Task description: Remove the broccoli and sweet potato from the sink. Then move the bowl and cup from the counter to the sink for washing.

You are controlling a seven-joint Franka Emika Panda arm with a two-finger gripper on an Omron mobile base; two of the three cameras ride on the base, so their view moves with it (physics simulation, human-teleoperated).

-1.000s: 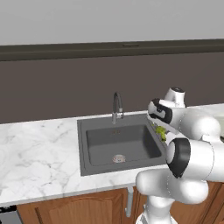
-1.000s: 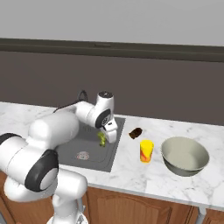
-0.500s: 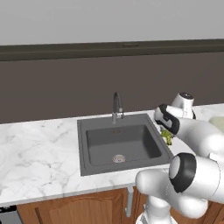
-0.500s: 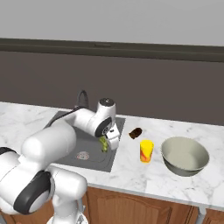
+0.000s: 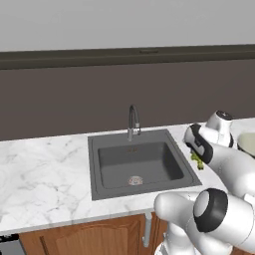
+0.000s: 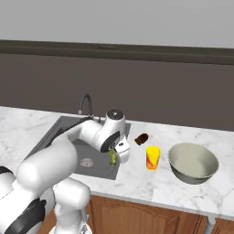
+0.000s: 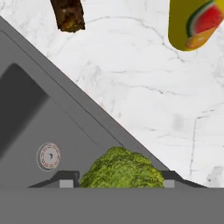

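since earlier: gripper (image 6: 113, 158) w/ broccoli (image 7: 121, 169) shifted right, now over sink (image 5: 99, 191) right rim. jaws part-closed, clamped on broccoli. sweet potato (image 6: 141, 138), cup (image 6: 152, 157), bowl (image 6: 193, 163) on counter (image 6: 151, 183).

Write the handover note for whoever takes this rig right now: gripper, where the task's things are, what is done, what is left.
Gripper: shut on the broccoli, carried above the right rim of the sink, near the counter.
Sweet potato: already out, lying on the counter right of the sink.
Cup: upright on the counter, between sink and bowl; the bowl sits further right.
Done: sweet potato removed; broccoli lifted out of the basin.
Left: set the broccoli down on the counter, then move the bowl and cup into the sink.
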